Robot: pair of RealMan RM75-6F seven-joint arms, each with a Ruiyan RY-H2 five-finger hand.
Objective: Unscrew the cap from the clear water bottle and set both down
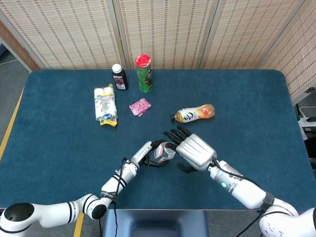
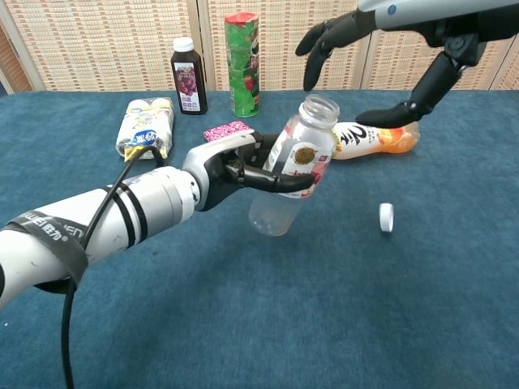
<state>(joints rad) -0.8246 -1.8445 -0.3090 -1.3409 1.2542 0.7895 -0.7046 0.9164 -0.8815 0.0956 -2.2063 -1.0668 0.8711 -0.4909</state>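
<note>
My left hand (image 2: pixel 231 170) grips the clear water bottle (image 2: pixel 302 150) around its middle and holds it tilted above the blue table (image 2: pixel 422 308). The bottle's mouth is bare and points up and to the right. Its white cap (image 2: pixel 386 217) lies alone on the cloth, to the right of the bottle. My right hand (image 2: pixel 409 24) hovers above the mouth with fingers spread and nothing in it. The head view has the left hand (image 1: pixel 148 154), the bottle (image 1: pixel 164 152) and the right hand (image 1: pixel 195 150) close together near the table's front; the cap is hidden there.
An orange juice bottle (image 2: pixel 369 136) lies on its side just behind the right hand. A green can (image 2: pixel 241 63), a dark juice bottle (image 2: pixel 186 76), a snack pack (image 2: pixel 146 126) and a pink packet (image 2: pixel 225 131) stand at the back left.
</note>
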